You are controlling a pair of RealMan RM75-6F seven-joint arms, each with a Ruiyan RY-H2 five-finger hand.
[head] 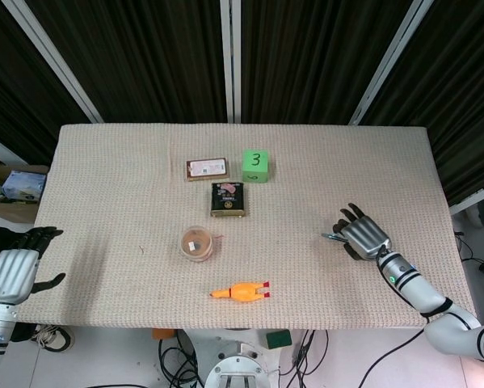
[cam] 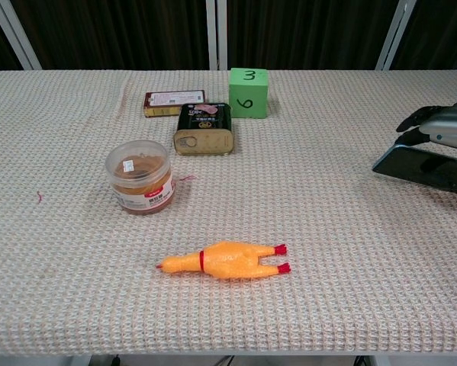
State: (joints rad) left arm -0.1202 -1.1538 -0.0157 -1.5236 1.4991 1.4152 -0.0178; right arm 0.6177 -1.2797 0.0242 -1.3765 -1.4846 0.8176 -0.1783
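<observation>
Right hand (head: pixel 363 239) grips phone (cam: pixel 425 168), fingers closed on it, tilted above counter (head: pixel 128 194) near right edge; left hand (head: pixel 9 275) off counter's left edge, fingers apart, holding nothing

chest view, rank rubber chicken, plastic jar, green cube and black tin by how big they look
1. Rubber chicken, longest, though nearest the camera.
2. Plastic jar.
3. Black tin.
4. Green cube.
</observation>
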